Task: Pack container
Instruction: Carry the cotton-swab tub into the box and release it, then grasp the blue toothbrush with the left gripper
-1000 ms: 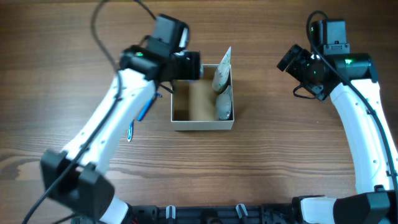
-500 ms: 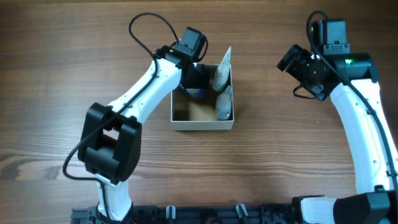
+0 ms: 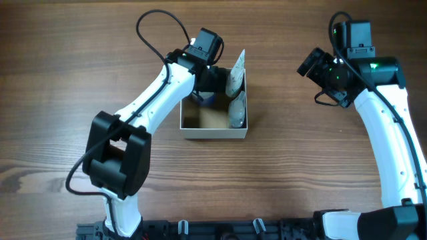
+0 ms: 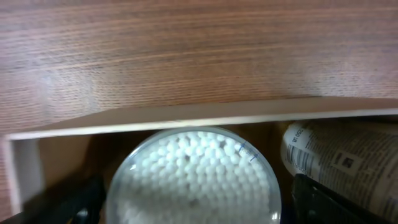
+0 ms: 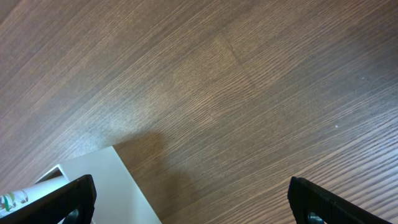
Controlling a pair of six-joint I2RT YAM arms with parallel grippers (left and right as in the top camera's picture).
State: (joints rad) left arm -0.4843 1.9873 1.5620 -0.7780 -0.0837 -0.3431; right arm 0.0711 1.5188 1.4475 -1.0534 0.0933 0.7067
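Note:
The container point(image 3: 213, 133), a square white-walled box with a brown inside, sits mid-table. Its far wall shows in the left wrist view point(image 4: 186, 115) and a corner in the right wrist view point(image 5: 118, 186). My left gripper point(image 3: 208, 90) reaches down into its far left part. Its fingers point(image 4: 196, 208) sit on either side of a round jar of cotton swabs point(image 4: 196, 168), which shows blue from overhead point(image 3: 207, 100). Printed pouches point(image 3: 237, 87) stand along the container's right wall and appear in the left wrist view point(image 4: 348, 155). My right gripper point(image 3: 308, 65) is open and empty, off to the right point(image 5: 196, 205).
The left arm point(image 3: 153, 100) stretches over the table from the lower left to the container. The right arm point(image 3: 387, 127) runs along the right edge. Bare wooden table point(image 3: 300, 153) lies between the container and the right arm.
The left arm lowered its gripper into the container with the jar. The container has since shifted slightly left. The right arm has not moved.

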